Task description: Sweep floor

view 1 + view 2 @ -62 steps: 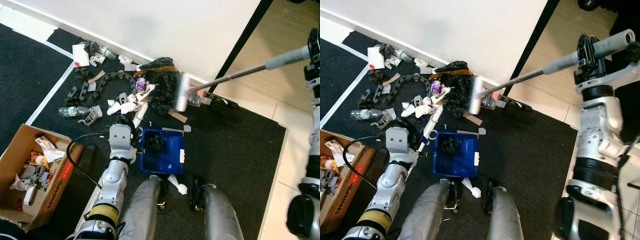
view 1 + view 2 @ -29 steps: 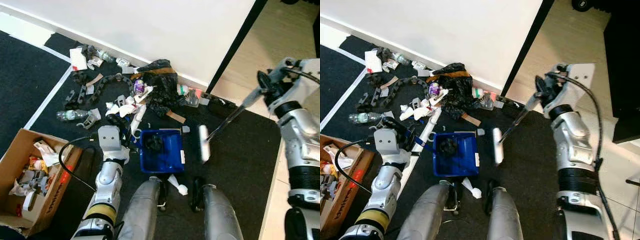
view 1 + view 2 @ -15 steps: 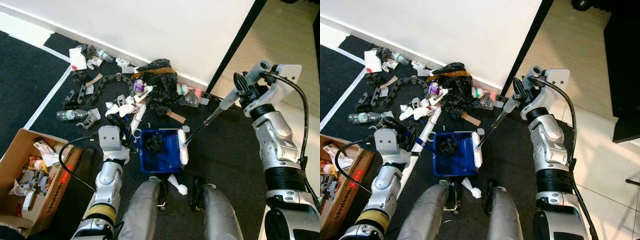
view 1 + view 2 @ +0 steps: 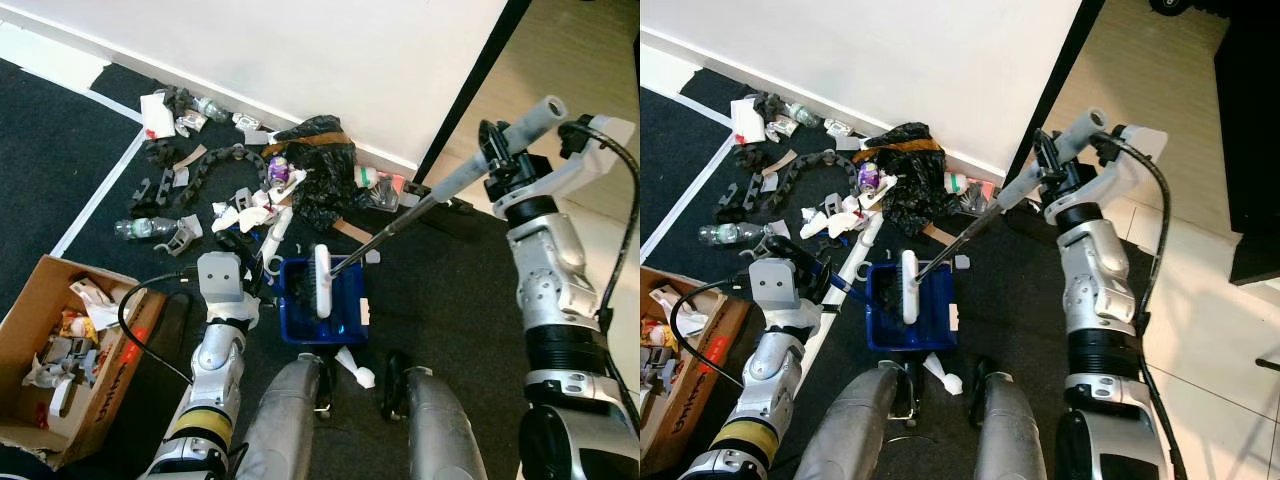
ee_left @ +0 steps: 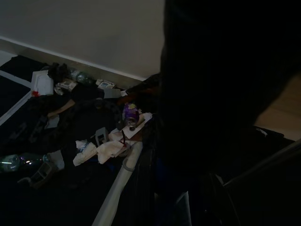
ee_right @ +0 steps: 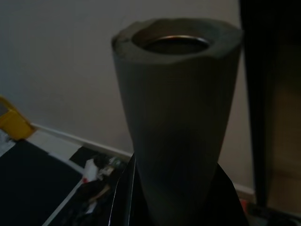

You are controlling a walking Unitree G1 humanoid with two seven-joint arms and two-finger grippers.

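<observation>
Broom [image 4: 400, 222] handle is gripped in the closed right claw [image 4: 497, 172]; its white head [image 4: 322, 281] is set over the blue dustpan [image 4: 325, 301]. Dustpan handle is held by the left claw [image 4: 262, 270], closed. Rubbish [image 4: 290, 185] is heaped along the wall.

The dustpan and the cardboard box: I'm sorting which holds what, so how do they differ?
The dustpan is blue plastic and shallow; the box is brown cardboard and deeper. The dustpan lies on the black mat before the robot's feet with the brush head over it; the box sits further to the robot's left. The dustpan holds a dark clump; the box holds mixed scraps. Both are open-topped.
</observation>
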